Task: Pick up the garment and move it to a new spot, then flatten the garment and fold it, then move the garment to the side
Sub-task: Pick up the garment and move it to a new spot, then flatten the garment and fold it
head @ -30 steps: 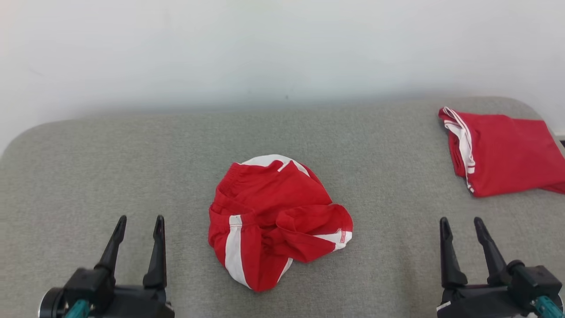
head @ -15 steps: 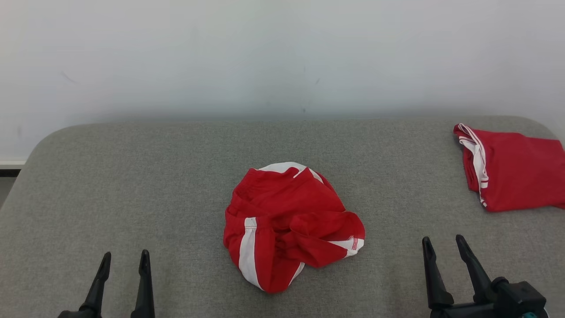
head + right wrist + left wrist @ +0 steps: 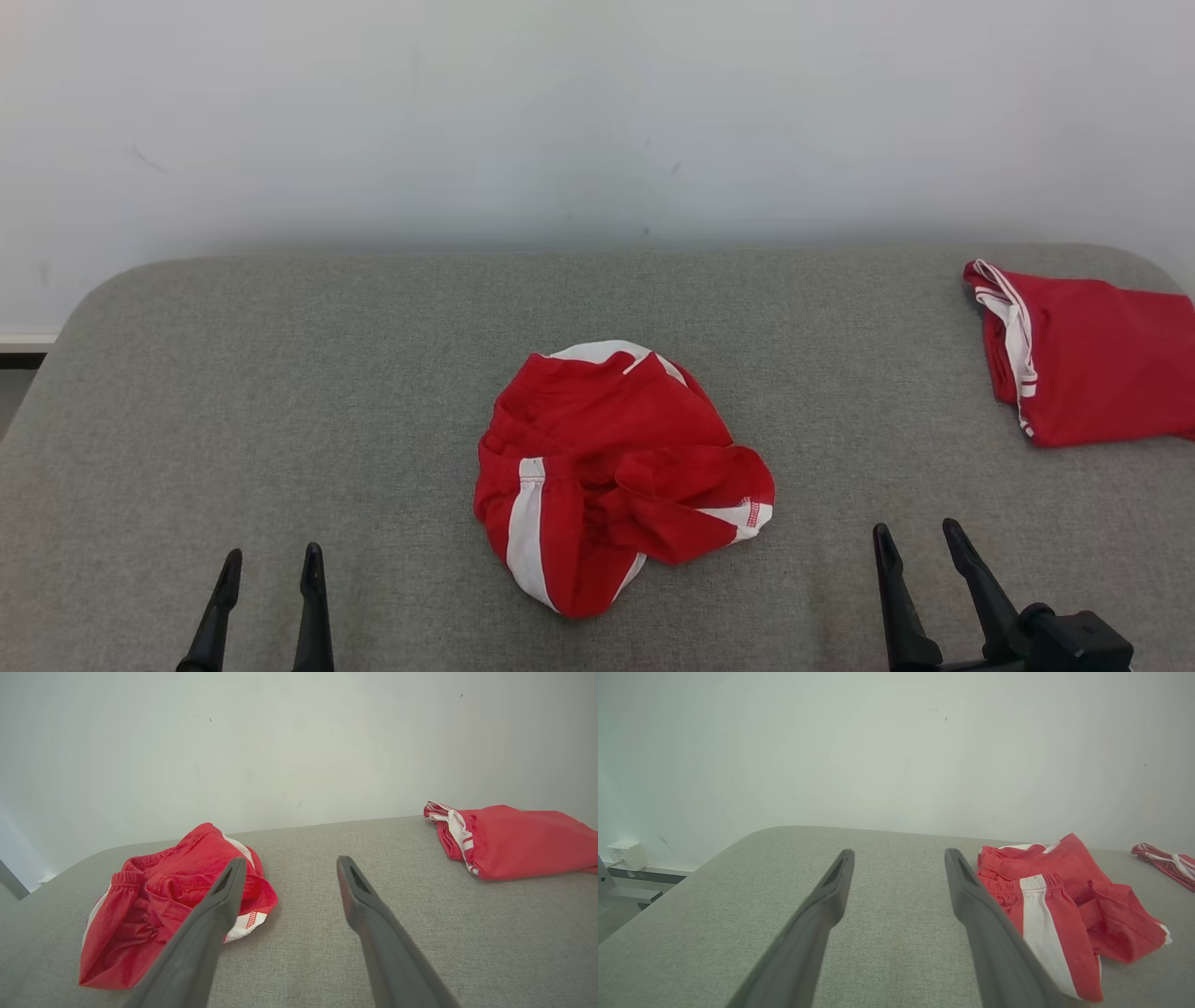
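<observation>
- Garment [image 3: 616, 476] lies crumpled mid-table [image 3: 280, 373]; folded one [image 3: 1092, 355] at 2 o'clock.
- Left gripper [image 3: 271, 557] at 7, right gripper [image 3: 915, 529] at 5: both spread open, empty, clear of it.
- Likely light, soft, floppy; pinch the waistband at its 9 o'clock.

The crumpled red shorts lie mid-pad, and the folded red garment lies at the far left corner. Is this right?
No. The head view shows the folded red garment at the grey pad's far right corner; the crumpled red shorts do lie mid-pad.
</observation>
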`<state>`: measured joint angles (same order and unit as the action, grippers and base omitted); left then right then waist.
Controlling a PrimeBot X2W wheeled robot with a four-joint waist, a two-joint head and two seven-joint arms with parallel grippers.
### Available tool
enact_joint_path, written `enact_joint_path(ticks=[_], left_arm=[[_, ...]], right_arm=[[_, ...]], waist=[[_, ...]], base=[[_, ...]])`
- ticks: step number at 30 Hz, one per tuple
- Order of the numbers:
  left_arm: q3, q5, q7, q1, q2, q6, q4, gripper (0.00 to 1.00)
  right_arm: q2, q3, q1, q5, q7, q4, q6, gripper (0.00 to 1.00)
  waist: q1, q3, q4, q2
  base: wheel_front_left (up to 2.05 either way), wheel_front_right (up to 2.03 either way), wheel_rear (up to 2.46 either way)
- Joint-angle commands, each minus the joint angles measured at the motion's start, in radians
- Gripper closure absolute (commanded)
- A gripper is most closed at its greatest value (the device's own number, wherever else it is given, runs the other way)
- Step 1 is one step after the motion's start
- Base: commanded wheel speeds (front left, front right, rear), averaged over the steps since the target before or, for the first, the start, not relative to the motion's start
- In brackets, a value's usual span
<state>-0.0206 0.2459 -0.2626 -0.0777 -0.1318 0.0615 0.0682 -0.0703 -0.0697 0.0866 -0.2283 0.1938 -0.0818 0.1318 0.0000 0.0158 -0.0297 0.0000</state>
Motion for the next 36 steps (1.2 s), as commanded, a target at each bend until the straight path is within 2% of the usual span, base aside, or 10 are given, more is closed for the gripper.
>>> enact_joint_path(ticks=[1, 10, 19, 30, 36], left_arm=[[0.006, -0.007, -0.003, -0.007, 0.005, 0.002, 0.001, 0.00], [0.023, -0.029, -0.003, 0.003, 0.023, 0.017, 0.008, 0.00], [0.019, -0.040, -0.003, 0.021, 0.047, 0.034, 0.022, 0.00], [-0.010, -0.047, -0.003, 0.065, 0.073, 0.044, 0.042, 0.00], [-0.024, -0.039, -0.003, 0.067, 0.079, 0.042, 0.048, 0.00]], right_arm=[[-0.001, -0.002, 0.011, 0.003, 0.000, -0.001, -0.002, 0.00], [-0.020, -0.046, -0.018, 0.005, -0.014, 0.001, -0.002, 0.00], [-0.082, -0.188, -0.128, -0.007, -0.039, -0.052, -0.002, 0.00], [-0.161, -0.312, -0.317, -0.053, -0.033, -0.310, -0.002, 0.00], [-0.185, -0.393, -0.383, -0.086, -0.041, -0.447, -0.002, 0.00]], waist=[[0.0000, 0.000, 0.000, 0.0000], [0.0000, -0.009, -0.010, 0.0000], [0.0000, -0.029, -0.062, 0.0000], [0.0000, -0.091, -0.185, 0.0000], [0.0000, -0.104, -0.224, 0.0000]], base=[[0.00, 0.00, 0.00], [0.00, 0.00, 0.00], [0.00, 0.00, 0.00], [0.00, 0.00, 0.00], [0.00, 0.00, 0.00]])
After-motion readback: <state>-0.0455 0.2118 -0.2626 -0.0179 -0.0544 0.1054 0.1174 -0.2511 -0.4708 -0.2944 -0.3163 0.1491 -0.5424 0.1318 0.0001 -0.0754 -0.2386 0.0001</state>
